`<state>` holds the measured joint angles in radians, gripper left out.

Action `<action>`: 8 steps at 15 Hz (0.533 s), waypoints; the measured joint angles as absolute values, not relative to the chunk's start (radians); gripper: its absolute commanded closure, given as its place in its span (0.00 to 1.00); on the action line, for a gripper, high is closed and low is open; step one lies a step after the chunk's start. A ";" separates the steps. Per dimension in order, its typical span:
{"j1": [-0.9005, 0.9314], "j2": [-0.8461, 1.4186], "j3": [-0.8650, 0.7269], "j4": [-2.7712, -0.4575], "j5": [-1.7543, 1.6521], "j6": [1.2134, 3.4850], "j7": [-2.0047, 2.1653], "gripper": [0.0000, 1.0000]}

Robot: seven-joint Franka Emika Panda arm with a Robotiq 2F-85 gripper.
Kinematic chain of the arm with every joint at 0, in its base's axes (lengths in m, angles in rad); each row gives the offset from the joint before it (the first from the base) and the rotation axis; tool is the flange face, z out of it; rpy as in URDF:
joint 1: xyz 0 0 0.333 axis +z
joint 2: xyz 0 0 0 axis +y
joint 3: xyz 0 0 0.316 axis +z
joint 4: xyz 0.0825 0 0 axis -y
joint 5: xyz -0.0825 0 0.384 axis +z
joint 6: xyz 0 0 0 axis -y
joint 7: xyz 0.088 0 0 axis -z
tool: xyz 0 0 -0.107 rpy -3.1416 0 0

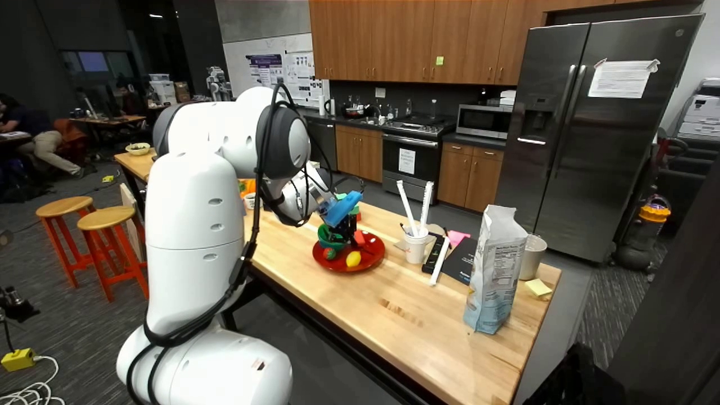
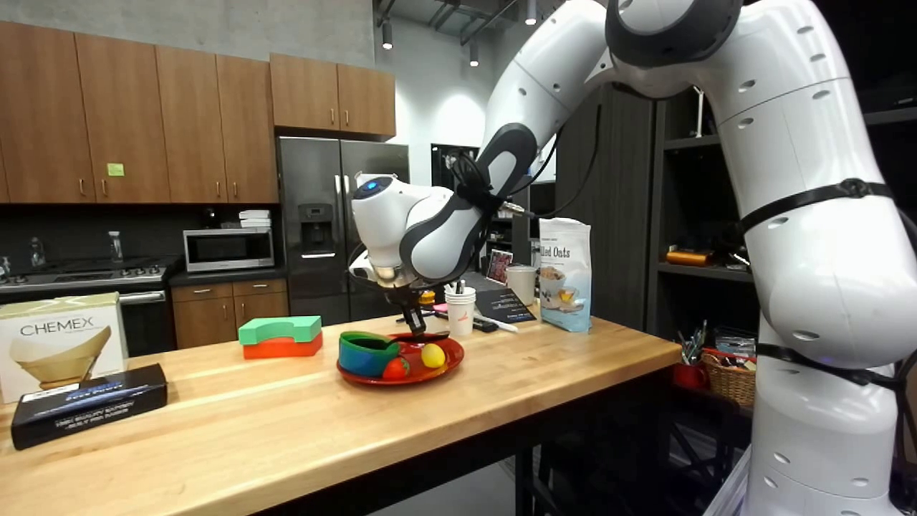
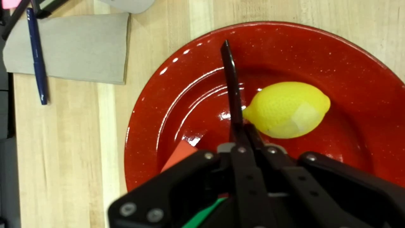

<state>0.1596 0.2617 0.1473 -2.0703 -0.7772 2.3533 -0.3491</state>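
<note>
- End effector (image 3: 245,129), wrist view: jaws together over the red plate (image 3: 148,95), clamped, I'd say, on a dark utensil (image 3: 231,76); the grip looks made.
- In an exterior view, the dark utensil seems to reach the blue-green bowl (image 2: 362,360) on the plate, not yet lifted clear.
- In an exterior view, a lemon (image 1: 353,259) rests on the plate.

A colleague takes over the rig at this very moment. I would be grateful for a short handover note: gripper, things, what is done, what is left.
Gripper: shut, apparently on the black utensil, low over the red plate.
Things: lemon on the plate, close beside the utensil; the green-blue bowl and a red fruit also on the plate.
Done: the utensil seems gripped.
Left: probably carrying the utensil clear of the plate and bowl; whether it is already lifted, the views do not settle.
</note>
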 measured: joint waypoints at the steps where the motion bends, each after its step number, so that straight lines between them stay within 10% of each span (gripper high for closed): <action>1: 0.160 0.262 0.147 -2.070 -0.779 2.353 -0.343 0.99; 8: 0.166 0.262 0.142 -2.071 -0.888 2.332 -0.229 0.99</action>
